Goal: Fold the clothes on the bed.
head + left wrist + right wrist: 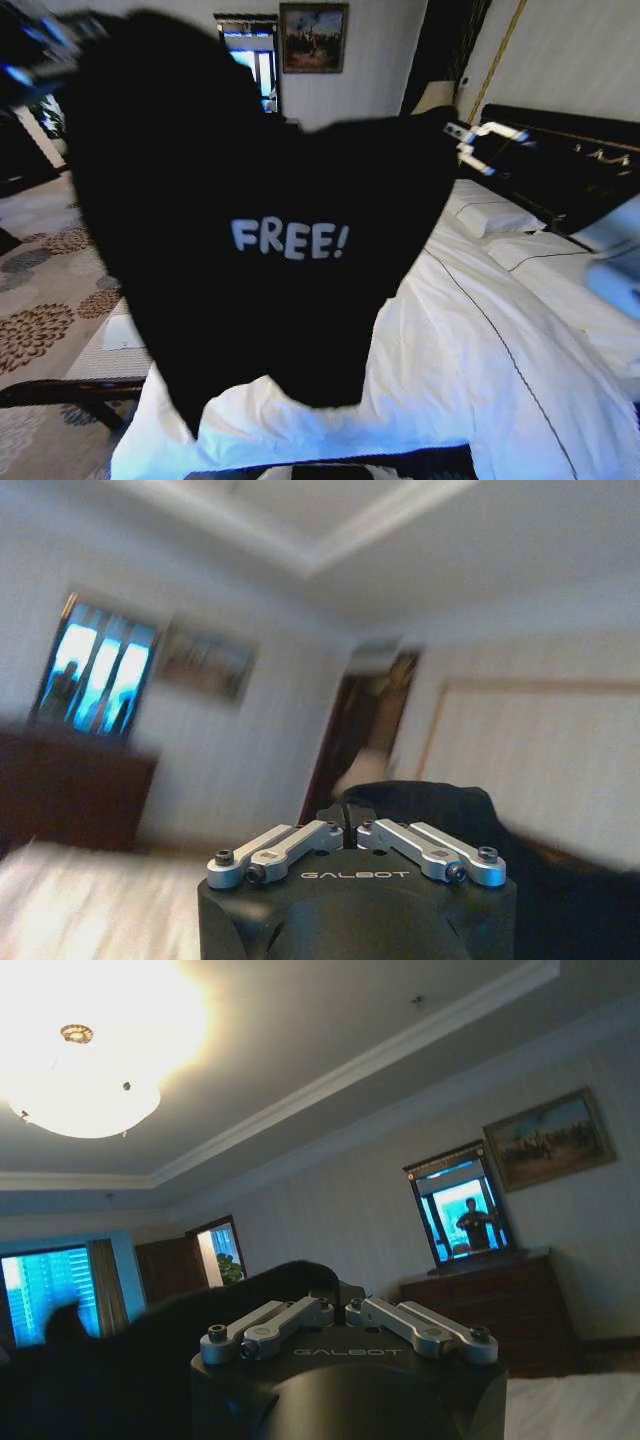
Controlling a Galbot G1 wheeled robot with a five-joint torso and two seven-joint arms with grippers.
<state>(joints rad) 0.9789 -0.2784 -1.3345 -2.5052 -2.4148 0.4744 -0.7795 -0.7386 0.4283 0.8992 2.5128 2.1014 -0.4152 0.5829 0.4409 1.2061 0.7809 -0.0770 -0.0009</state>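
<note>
You have the black short-sleeved soft-fabric T-shirt with white "FREE!" lettering (270, 230) lifted clear above the foot edge of the large white-duveted bed (480, 360). The left gripper (347, 832) and the right gripper (338, 1302) each have their fingers clenched on a pinch of the black fabric. The shirt hangs spread out between the grippers. Risk: pulling the arms apart unevenly could drag fabric out of one grip.

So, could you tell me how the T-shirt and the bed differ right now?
The T-shirt is black with white FREE! lettering; the bed is white with a dark headboard. The T-shirt hangs in the air between the left gripper and right gripper, both shut on it; the bed lies flat below. Both are soft fabric.
</note>
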